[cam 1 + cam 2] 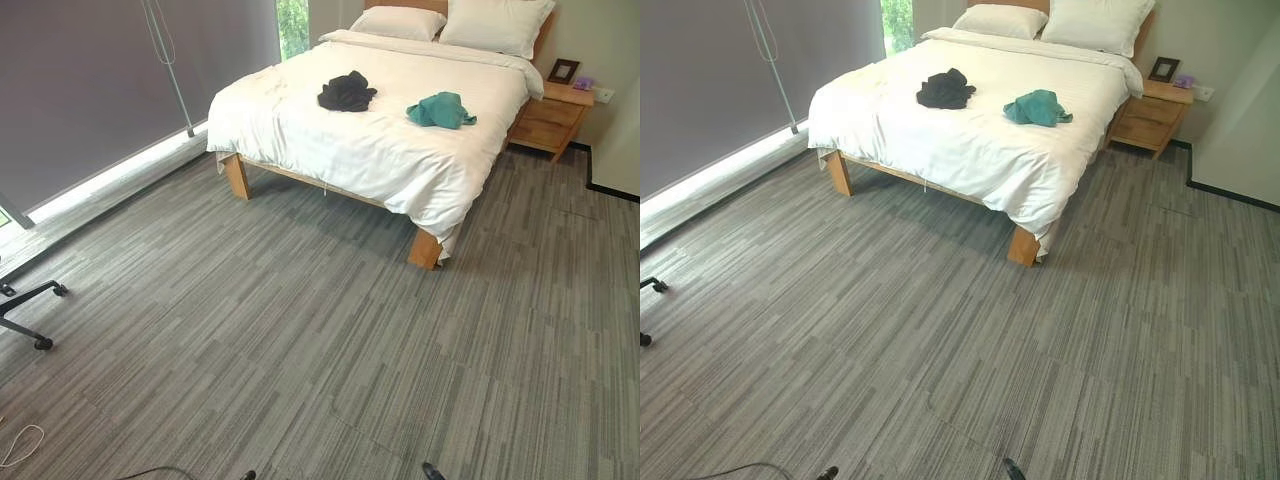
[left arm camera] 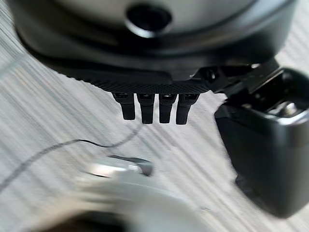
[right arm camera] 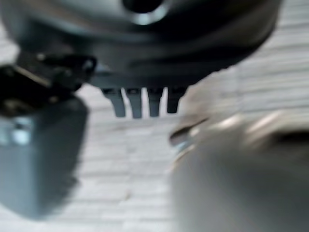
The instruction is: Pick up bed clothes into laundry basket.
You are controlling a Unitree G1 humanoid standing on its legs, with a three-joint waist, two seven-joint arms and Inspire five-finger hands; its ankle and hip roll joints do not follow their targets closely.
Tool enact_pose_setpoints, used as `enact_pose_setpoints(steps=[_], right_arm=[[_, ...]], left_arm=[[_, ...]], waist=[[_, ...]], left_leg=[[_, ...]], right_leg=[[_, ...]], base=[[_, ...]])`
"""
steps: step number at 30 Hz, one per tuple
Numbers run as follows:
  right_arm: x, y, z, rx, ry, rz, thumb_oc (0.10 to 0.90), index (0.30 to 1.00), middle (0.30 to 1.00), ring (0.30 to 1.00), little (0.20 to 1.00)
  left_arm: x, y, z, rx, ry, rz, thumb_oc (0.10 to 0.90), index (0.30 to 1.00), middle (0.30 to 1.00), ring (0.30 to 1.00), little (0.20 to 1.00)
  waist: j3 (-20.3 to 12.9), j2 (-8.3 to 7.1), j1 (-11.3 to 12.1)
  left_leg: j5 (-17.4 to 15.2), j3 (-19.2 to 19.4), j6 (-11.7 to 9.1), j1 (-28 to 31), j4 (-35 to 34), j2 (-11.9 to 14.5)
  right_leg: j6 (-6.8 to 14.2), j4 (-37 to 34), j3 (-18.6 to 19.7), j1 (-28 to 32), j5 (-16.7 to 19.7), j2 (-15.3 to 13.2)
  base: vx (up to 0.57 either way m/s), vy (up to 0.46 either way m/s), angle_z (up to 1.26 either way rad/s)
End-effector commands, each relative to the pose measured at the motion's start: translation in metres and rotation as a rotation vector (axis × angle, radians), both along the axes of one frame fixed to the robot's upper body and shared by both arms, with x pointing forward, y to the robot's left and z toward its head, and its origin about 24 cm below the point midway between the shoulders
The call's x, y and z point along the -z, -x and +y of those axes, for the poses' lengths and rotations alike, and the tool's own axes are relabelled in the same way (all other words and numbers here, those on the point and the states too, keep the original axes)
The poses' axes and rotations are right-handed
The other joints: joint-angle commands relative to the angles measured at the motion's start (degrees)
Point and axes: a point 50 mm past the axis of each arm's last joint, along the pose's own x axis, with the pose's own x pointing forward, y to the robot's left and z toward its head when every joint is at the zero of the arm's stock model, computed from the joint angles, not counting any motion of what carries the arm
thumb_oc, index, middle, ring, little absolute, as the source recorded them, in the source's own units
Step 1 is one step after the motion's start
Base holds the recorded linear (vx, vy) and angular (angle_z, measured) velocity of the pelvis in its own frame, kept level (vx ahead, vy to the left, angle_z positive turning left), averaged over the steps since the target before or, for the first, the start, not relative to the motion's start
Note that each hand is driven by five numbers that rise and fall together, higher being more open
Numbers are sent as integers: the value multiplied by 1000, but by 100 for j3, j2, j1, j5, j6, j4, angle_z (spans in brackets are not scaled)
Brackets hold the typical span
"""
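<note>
Two garments lie on the white bed (image 1: 340,150) across the room: a black one (image 1: 346,92) near the middle and a teal one (image 1: 440,110) to its right. Both are crumpled heaps, well apart from each other. My left hand (image 2: 154,72) hangs over the grey carpet with its fingers (image 2: 154,108) straight and its thumb (image 2: 263,145) held apart, holding nothing. My right hand (image 3: 145,53) hangs the same way, its fingers (image 3: 142,104) straight over the carpet and nothing in them. Both hands are far from the bed.
Two pillows (image 1: 455,22) lie at the bed's head. A wooden nightstand (image 1: 550,118) with a picture frame stands right of the bed. A chair base (image 1: 30,315) sits at the left, below a grey blind (image 1: 90,90). Striped carpet stretches up to the bed.
</note>
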Motion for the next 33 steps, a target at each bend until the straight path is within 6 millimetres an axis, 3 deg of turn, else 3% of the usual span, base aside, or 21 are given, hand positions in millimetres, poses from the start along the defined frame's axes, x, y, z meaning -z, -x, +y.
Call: enact_pose_setpoints(steps=[1, 3, 5, 6, 7, 8, 9, 10, 11, 13, 14, 18, 19, 22, 27, 33], right_arm=[[-6, -27, -3, 4, 22, -92, 800, 900, 900, 900, 900], [-3, -15, -4, -14, 20, -30, 800, 900, 900, 900, 900], [-4, -18, -9, 15, 23, -45, 800, 900, 900, 900, 900], [-8, -29, -14, 4, 43, -89, 800, 900, 900, 900, 900], [-24, -62, -27, -133, 139, -207, 800, 900, 900, 900, 900], [-24, -62, -27, -133, 140, -206, 800, 900, 900, 900, 900], [-57, -106, -43, -227, 256, -415, 800, 900, 900, 900, 900], [-57, -106, -42, -227, 256, -413, 800, 900, 900, 900, 900], [-92, -134, -55, -243, 331, -599, 800, 900, 900, 900, 900], [-103, -141, -60, -237, 344, -646, 800, 900, 900, 900, 900], [-136, -167, -67, -305, 435, -765, 800, 900, 900, 900, 900], [-156, -183, -61, -382, 495, -838, 800, 900, 900, 900, 900], [-170, -193, -53, -439, 559, -884, 800, 900, 900, 900, 900], [-175, -195, -34, -514, 554, -933, 800, 900, 900, 900, 900], [-174, -190, -12, -508, 549, -979, 800, 900, 900, 900, 900], [-177, -181, -10, -479, 582, -1033, 800, 900, 900, 900, 900]], left_arm=[[-12, -62, -16, 75, 17, -175, 800, 900, 900, 900, 900], [-13, -64, -14, 69, 4, -185, 800, 900, 900, 900, 900], [-13, -64, -11, 46, 2, -187, 800, 900, 900, 900, 900], [-16, -70, -8, 48, -5, -212, 800, 900, 900, 900, 900], [-29, -93, -2, 108, -35, -313, 800, 900, 900, 900, 900], [-28, -93, -2, 108, -35, -312, 800, 900, 900, 900, 900], [-53, -125, 6, 141, -58, -489, 800, 900, 900, 900, 900], [-53, -125, 6, 141, -58, -488, 800, 900, 900, 900, 900], [-84, -151, 12, 134, -62, -671, 800, 900, 900, 900, 900], [-93, -159, 12, 137, -55, -720, 800, 900, 900, 900, 900], [-115, -177, 19, 162, -83, -813, 800, 900, 900, 900, 900], [-133, -194, 17, 167, -107, -888, 800, 900, 900, 900, 900], [-148, -205, 12, 185, -120, -954, 800, 900, 900, 900, 900], [-164, -208, 3, 227, -134, -1034, 800, 900, 900, 900, 900], [-150, -197, 10, 118, -153, -996, 800, 900, 900, 900, 900], [-152, -180, 24, 32, -181, -1036, 800, 900, 900, 900, 900]], waist=[[28, 1, 24], [10, -15, 40], [-23, -16, 34], [-34, -14, 17], [-35, -7, -20], [-33, -6, -18], [-14, 13, -59], [-13, 14, -55], [18, 29, -84], [23, 30, -88], [25, 25, -108], [39, 23, -111], [57, 18, -120], [120, -14, -101], [235, -31, -127], [290, -20, -154]], left_leg=[[5, -202, -646, 342, -464, 419], [-13, -211, -641, 352, -464, 415], [-32, -201, -644, 382, -464, 417], [-36, -185, -650, 392, -464, 424], [-31, -152, -657, 399, -464, 433], [-34, -151, -657, 405, -464, 434], [-24, -109, -660, 396, -464, 440], [-28, -106, -660, 406, -464, 441], [-19, -78, -659, 394, -464, 440], [-20, -67, -660, 395, -464, 439], [-17, -44, -656, 385, -464, 434], [-25, -22, -652, 383, -464, 436], [-37, 3, -645, 376, -464, 433], [-42, 32, -627, 342, -464, 431], [-68, 104, -601, 299, -464, 425], [-125, 184, -559, 266, -464, 411]], right_leg=[[949, -534, 271, -1, 606, -583], [944, -534, 258, 12, 602, -588], [952, -534, 257, 40, 590, -597], [957, -534, 270, 39, 592, -599], [968, -534, 303, 19, 609, -593], [968, -534, 305, 24, 607, -592], [986, -534, 340, -11, 643, -591], [986, -534, 342, -3, 641, -589], [1004, -534, 374, -36, 668, -595], [1009, -534, 380, -42, 675, -595], [1024, -534, 407, -64, 698, -600], [1030, -532, 419, -77, 706, -604], [1036, -533, 439, -96, 715, -601], [1057, -534, 472, -150, 729, -602], [1064, -521, 557, -237, 734, -611], [1086, -521, 654, -326, 728, -607]], base=[[0, 0, 0], [25, 4, -1], [48, 10, -1], [0, 0, 0], [14, 22, -7], [-10, 37, -12], [-11, 22, -13], [-27, 49, -16], [-14, 27, -9], [-16, 30, -10], [-11, 25, -14], [-6, 19, -9], [-2, 23, -5], [3, 21, -6], [18, 20, -6], [60, 27, -11]])
